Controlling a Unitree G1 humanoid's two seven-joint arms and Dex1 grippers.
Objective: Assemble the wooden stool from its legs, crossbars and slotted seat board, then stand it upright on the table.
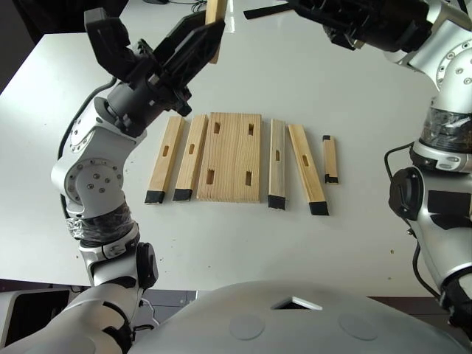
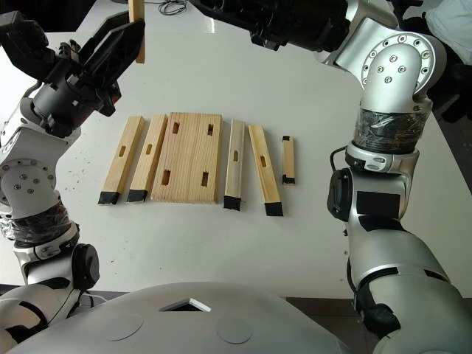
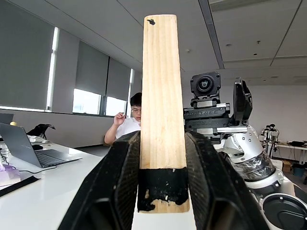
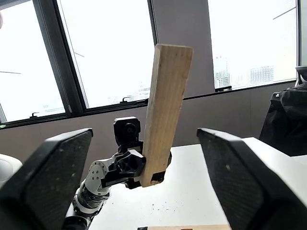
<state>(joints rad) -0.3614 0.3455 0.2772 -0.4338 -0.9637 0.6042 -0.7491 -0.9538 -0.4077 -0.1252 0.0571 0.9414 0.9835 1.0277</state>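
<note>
Left hand [image 3: 162,158] clamps a black-tipped wooden piece [image 3: 160,86] by its dark end, long axis upright above the bench [image 1: 369,243], squarely facing the wide-open right hand [image 4: 144,143], still apart

Non-task stuff, left wrist cam: open grey laptop [image 3: 21,143] on the white table [image 3: 57,191], with a black cable [image 3: 34,168] lying just beside it. Behind that is a row of windows [image 3: 86,101], with roller blinds [image 3: 91,72] lowered most of the way. A dark recessed track [image 3: 209,28] runs along the ceiling. There's other robot hardware [image 3: 271,136] at the back of the room, too small to detail.

Right wrist cam: big window panes [image 4: 110,52] in dark frames, city buildings [image 4: 261,74] outside. Dark bag or jacket [image 4: 288,120] at the edge, can't tell which.

Head cam: loose cables [image 2: 174,7] at the table's far edge, small dark specks [image 2: 79,168] scattered on the top.
</note>
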